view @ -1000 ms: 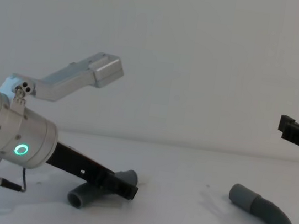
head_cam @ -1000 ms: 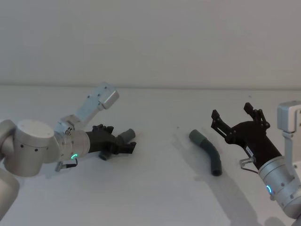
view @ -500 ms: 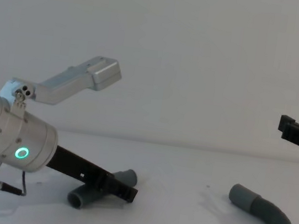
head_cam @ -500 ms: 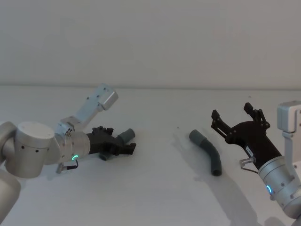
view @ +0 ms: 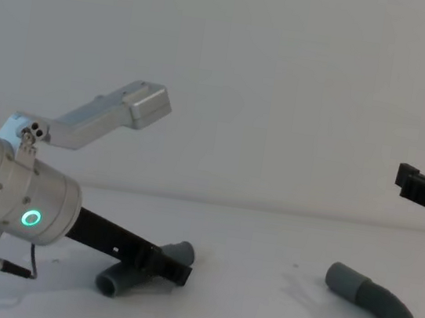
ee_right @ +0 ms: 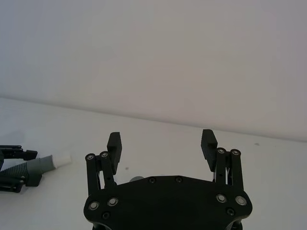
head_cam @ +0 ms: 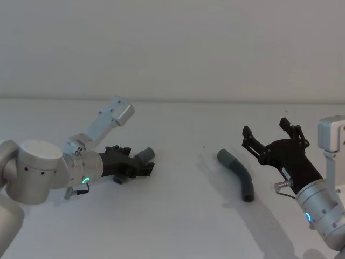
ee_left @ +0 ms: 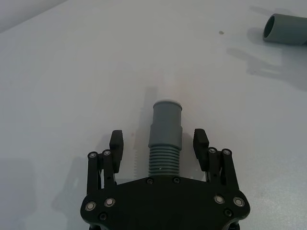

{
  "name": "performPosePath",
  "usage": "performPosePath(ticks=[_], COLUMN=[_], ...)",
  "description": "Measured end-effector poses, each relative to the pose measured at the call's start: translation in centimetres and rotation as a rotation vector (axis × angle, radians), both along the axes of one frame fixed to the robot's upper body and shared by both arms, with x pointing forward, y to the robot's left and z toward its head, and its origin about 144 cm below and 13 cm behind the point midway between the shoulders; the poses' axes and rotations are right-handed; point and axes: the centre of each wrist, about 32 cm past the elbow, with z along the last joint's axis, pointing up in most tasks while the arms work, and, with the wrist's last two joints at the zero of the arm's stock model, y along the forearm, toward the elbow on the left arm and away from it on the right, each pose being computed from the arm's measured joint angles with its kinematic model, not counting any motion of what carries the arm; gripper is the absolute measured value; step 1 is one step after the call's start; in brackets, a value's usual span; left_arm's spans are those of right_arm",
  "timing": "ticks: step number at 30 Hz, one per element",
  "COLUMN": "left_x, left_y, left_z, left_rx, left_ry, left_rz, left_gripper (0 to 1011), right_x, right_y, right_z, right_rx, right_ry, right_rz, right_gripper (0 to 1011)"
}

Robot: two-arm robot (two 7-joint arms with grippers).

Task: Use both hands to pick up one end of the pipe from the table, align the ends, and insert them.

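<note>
1. White matt table (head_cam: 178, 216).
2. Grasping step, I'd say: my left black gripper (ee_left: 158, 139) straddles a ribbed dark-grey hose piece (ee_left: 165, 129) lying flat, jaws unclenched.
3. Right black gripper (head_cam: 267, 129) hangs spread, well right of that hose.
4. Next: clamp, lift.

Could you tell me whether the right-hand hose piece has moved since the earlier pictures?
No; the right hose piece keeps its place beside the dark speck.

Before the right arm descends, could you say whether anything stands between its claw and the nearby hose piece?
Nothing visible does: only white table shows between the open right claw and the hose piece.
</note>
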Motion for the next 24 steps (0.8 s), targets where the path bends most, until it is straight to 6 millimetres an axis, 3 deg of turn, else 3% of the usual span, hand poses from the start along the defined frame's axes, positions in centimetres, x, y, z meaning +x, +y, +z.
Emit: performPosePath(ticks=[24], left_x=[-0.01], left_y=[0.0], left_z=[-0.08], left_rx=[-0.002], left_ry=[0.005], left_rz=[0.003], left_gripper=[727], right_x=[0.0], right_y=[0.0], right_z=[0.0], right_rx=[0.0], right_ry=[0.0], right_rz=[0.0], right_gripper=[1003])
